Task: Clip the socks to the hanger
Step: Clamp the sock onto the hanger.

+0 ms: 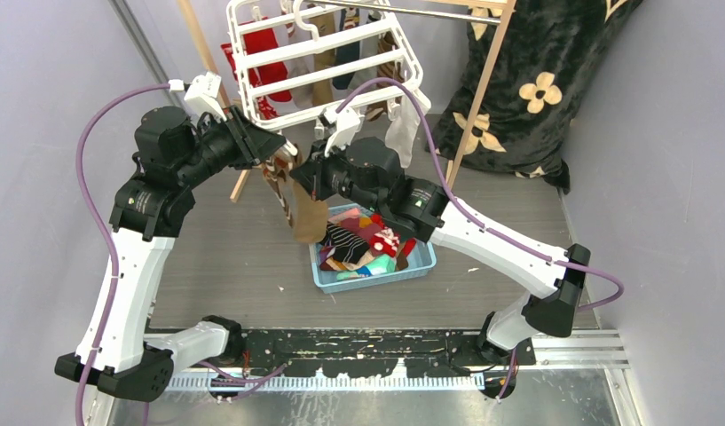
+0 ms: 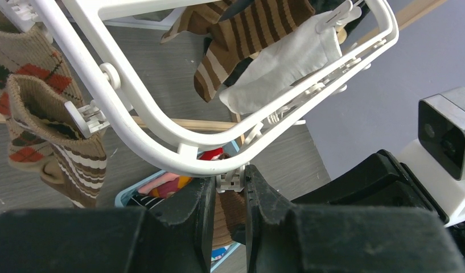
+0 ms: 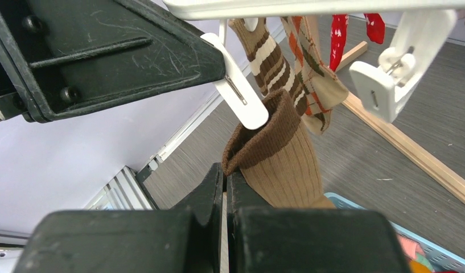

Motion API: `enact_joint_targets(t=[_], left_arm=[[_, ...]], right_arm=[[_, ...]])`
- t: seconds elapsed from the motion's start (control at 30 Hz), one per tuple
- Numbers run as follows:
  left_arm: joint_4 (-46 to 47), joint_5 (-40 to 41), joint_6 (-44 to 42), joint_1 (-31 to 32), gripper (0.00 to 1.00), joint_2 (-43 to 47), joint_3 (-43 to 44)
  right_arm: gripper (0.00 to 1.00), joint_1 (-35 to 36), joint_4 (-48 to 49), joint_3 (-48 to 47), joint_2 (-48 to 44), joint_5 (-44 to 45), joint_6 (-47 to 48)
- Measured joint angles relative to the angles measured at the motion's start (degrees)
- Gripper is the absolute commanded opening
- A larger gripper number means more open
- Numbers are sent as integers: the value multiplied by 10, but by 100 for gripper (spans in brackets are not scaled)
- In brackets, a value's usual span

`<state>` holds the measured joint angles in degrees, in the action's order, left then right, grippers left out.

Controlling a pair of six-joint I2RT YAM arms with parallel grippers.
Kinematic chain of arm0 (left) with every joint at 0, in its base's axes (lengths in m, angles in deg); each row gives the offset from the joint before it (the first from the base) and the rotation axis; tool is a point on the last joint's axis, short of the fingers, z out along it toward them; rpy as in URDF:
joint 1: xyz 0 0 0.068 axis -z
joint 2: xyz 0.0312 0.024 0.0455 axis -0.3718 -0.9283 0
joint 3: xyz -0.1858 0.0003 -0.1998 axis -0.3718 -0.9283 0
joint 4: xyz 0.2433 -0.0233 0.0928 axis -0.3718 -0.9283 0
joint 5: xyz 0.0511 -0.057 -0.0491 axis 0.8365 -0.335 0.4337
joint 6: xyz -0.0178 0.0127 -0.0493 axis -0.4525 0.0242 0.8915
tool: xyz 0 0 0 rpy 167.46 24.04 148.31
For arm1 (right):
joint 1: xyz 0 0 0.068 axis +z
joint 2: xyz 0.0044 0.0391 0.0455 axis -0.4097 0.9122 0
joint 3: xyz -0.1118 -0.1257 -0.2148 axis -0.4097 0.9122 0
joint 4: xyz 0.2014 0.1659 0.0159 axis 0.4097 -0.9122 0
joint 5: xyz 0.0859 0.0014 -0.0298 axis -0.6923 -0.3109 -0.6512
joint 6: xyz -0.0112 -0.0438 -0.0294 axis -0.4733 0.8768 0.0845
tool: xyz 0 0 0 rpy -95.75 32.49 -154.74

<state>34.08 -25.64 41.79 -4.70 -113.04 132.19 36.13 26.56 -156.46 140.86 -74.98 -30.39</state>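
The white hanger (image 1: 327, 44) hangs at the back with several socks clipped on. It also shows in the left wrist view (image 2: 144, 122). My left gripper (image 1: 286, 149) is shut on a white peg (image 2: 230, 181) under the hanger's near rim. My right gripper (image 1: 301, 173) is shut on the brown cuff of a tan sock (image 3: 281, 153) and holds it up against that peg's lower tip (image 3: 241, 96). The sock hangs down over the basket (image 1: 310, 217). Whether the peg grips the cuff cannot be told.
A light blue basket (image 1: 425, 262) with several loose socks (image 1: 367, 244) sits under the arms. An argyle sock (image 2: 31, 74), a striped brown sock (image 2: 247, 34) and a white sock (image 2: 287, 60) hang nearby. A wooden pole (image 1: 478, 98) and a black furry cloth (image 1: 536, 80) stand at the back right.
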Motion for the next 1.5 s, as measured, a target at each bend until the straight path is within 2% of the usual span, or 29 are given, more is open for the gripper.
enact_joint_targets(t=[0.6,0.7,0.73,0.8,0.87,0.9,0.97,1.03,1.13,1.23,1.37,1.5], left_arm=[[-1,12,-6,0,11,0,0],[-2,15,-7,0,19,0,0],[-2,17,-7,0,25,0,0],[-2,20,-8,0,44,0,0],[-2,24,-11,0,55,0,0],[-3,26,-12,0,60,0,0],[-5,30,-13,0,62,0,0],[-5,32,-12,0,61,0,0],[-5,34,-12,0,60,0,0],[-5,38,-12,0,57,0,0],[-5,48,-13,0,55,2,0],[-5,59,-14,0,54,4,0]], right_arm=[[1,0,-26,-36,6,-3,22],[1,0,-30,-42,7,-4,25],[1,0,-30,-43,8,-4,26],[1,0,-30,-45,9,-4,26],[1,1,-30,-45,10,-4,26],[1,1,-30,-45,11,-5,26],[1,1,-30,-45,13,-8,26],[11,1,-30,-45,14,-10,26],[38,1,-25,-45,14,-15,26],[54,1,-18,-39,12,-22,26],[64,1,-8,-6,-7,-23,32],[66,0,-5,48,-54,-9,42]])
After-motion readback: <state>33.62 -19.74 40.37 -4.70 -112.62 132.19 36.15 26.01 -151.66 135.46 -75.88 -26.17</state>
